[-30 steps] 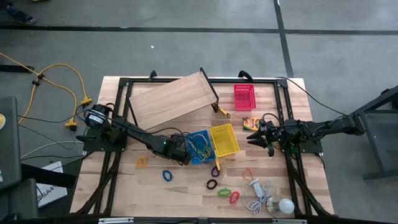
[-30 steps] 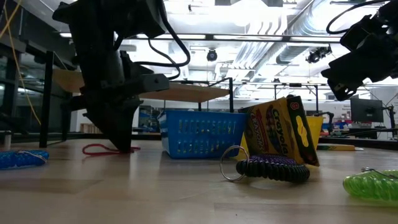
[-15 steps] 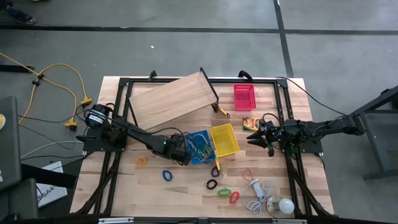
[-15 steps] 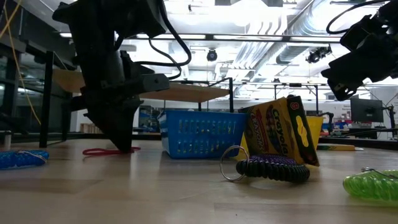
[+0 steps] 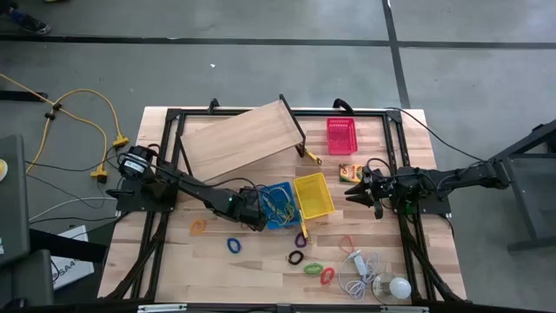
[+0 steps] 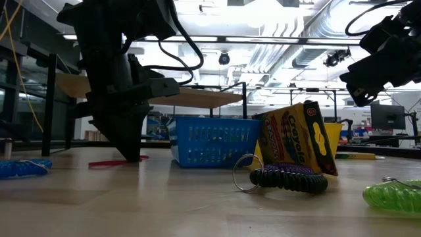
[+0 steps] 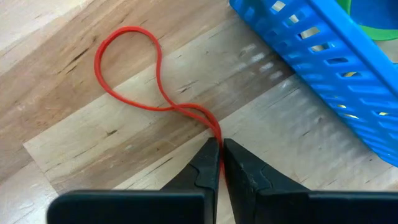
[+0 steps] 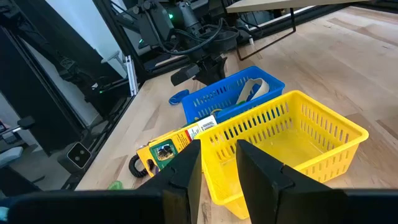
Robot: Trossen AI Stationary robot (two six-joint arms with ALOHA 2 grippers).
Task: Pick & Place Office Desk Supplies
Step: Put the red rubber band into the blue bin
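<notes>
A red rubber band (image 7: 134, 74) lies on the wooden table just left of the blue basket (image 5: 279, 205), which holds several bands. My left gripper (image 7: 221, 149) points steeply down at the table beside that basket, shut on the band's near end. The yellow basket (image 5: 313, 195) stands against the blue one. The crayon box (image 6: 299, 141) leans upright against the yellow basket. The red basket (image 5: 340, 135) is farther back. My right gripper (image 8: 217, 162) hangs open above the table's right side, touching nothing. My left gripper pinches the red band's narrow end (image 7: 214, 132) between its two fingertips, where the strands run together. The fingers come steeply from above. The band lies slack on the table, twisted once, its wide loop (image 7: 124, 50) spread out beyond the fingers.
Loose bands lie along the near part of the table: orange (image 5: 199, 226), blue (image 5: 233, 244), black (image 5: 296, 257), green (image 5: 312, 269), red (image 5: 327, 276). A white bulb with cord (image 5: 398, 287) is at the near right. A slanted wooden board (image 5: 239, 139) stands at the far left.
In the low view the red band's loop, which bulged a little above the table, has sunk and now lies flat on it. Both arms have kept still.
</notes>
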